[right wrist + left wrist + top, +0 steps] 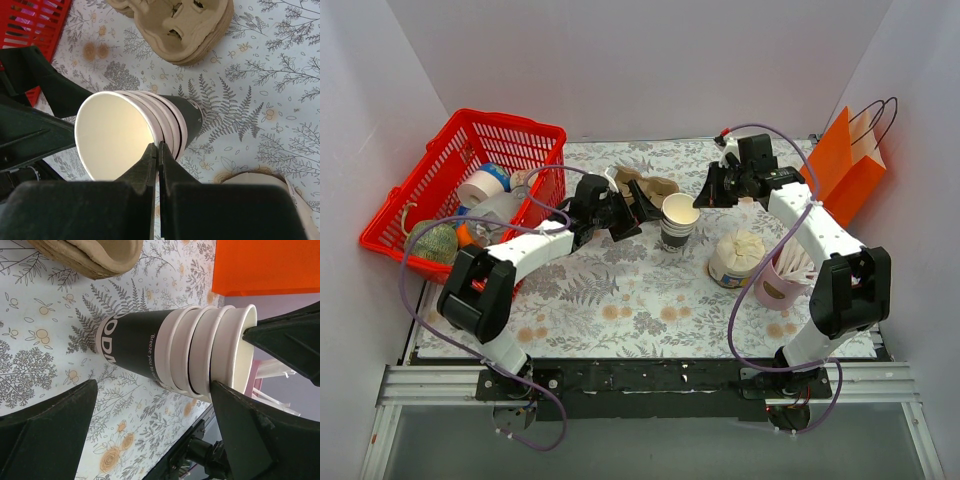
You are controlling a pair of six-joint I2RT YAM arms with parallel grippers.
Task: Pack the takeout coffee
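Paper cup stack (pixel 135 342), cream rims nested over a dark body w/ white print, stands upright on the floral tablecloth (pixel 620 300) btwn my two end effectors. L gripper (pixel 154 385) is spread as wide as it goes and holds nothing. The stack sits just ahead of its open jaws. In the L wrist view one finger (pixel 260 440) comes close under the nested rims, and the other is well off toward the base end. Can't tell if the near finger touches.

R gripper (pixel 159 146) is closed tight, fingers pressed flat together, tips right at the rim of the top cup, on the side opposite the L gripper. I can't tell whether any paper is pinched btwn them. Top cup is lidless, cream inside.

Brown pulp drink carriers (pixel 185 30) lie stacked just beyond the R fingertips, past the cups. Orange paper bag (pixel 842 165) stands upright behind the R gripper. Red plastic basket (pixel 520 130) w/ assorted items is behind the L gripper, back along that arm. Nearer the R arm's base are a bagged white bundle (pixel 735 255) and, just beside it, a pink holder (pixel 775 285) w/ white sticks.

Lidded takeout coffee: can't make it out in any view, so can't place it relative to either gripper.
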